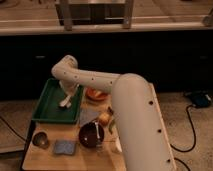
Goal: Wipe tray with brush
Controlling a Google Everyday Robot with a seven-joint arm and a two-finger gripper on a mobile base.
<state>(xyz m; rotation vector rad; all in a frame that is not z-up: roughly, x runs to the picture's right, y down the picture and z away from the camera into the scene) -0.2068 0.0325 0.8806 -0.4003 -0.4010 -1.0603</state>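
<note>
Pincer (68, 95) low over right half of tray (47, 103). Brush (64, 104) directly under its tip, long axis slanting down-left toward tray floor. Whether pincer grips it: cannot tell.

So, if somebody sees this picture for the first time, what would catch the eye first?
The big cream-coloured robot arm dominates, sweeping from the lower right up to the left. Its hand points down into the dark-green tray on the left of the table. After that, the eye goes to the dark bowl with a white utensil near the front, and the blue-grey cloth to its left.
</note>
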